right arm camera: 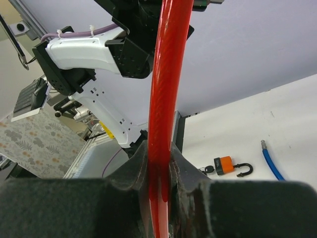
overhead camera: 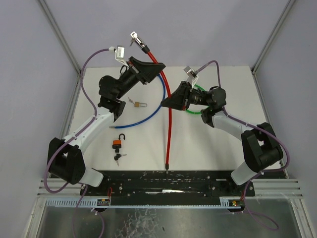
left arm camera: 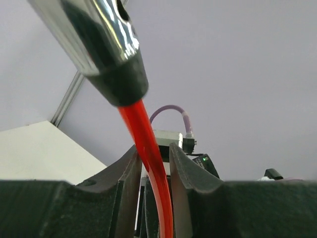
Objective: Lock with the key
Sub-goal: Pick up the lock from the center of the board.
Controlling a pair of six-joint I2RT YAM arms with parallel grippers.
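White table (overhead camera: 208, 144), right hand (right arm camera: 159, 156) pinching red cable (right arm camera: 166, 74), left hand (left arm camera: 152, 156) slightly open around it

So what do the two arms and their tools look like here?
Both arms have white links between bulky black joints: left arm, right arm. A purple cable loops along each. The left tool and right tool are black and wedge-shaped, with two tapering fingers.

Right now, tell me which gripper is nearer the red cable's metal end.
Left gripper: straddles the red cable just below its metal end; right gripper clamps farther down.
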